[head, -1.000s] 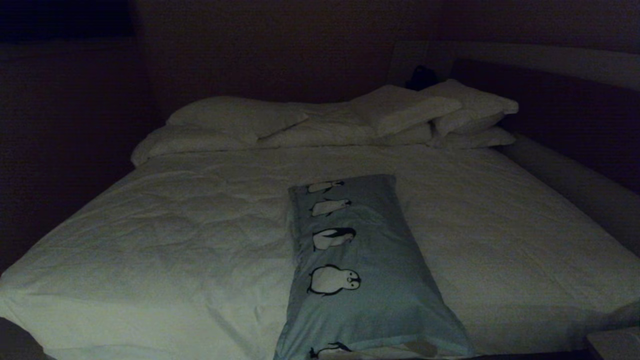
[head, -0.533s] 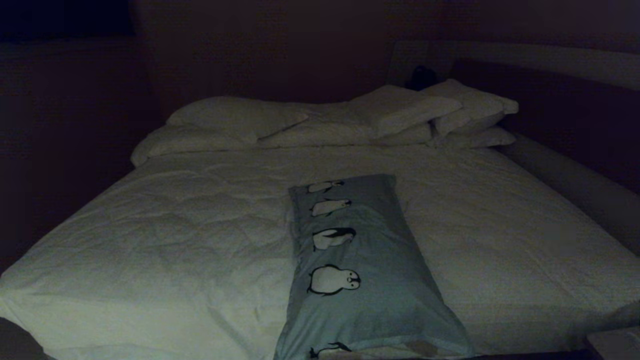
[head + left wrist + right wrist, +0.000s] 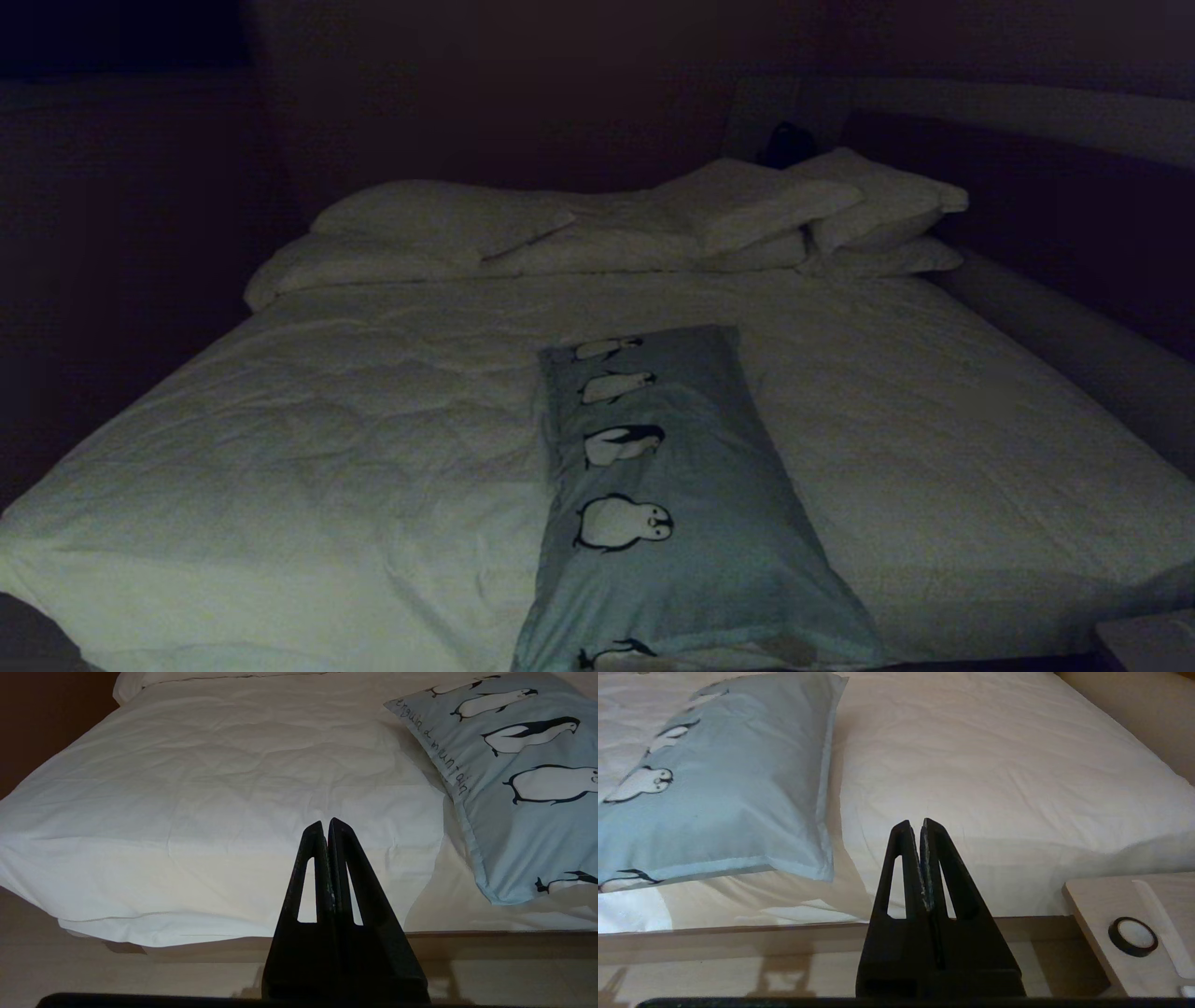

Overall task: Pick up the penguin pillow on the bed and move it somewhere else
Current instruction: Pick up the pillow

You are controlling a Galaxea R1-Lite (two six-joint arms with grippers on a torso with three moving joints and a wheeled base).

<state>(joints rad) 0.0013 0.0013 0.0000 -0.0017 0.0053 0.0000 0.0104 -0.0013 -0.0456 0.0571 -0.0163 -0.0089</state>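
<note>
Here the penguin pillow (image 3: 672,504) lies lengthwise on the bed (image 3: 308,448), at its foot edge. Left end effector (image 3: 326,826) and right end effector (image 3: 915,828) hover before that edge, both clenched and empty.

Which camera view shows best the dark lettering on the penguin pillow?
The left wrist view: there the lettering runs readable along the penguin pillow edge. The head view shows most of the penguin pillow but no legible lettering. The right wrist view shows its plain side and near corner, no lettering.
</note>
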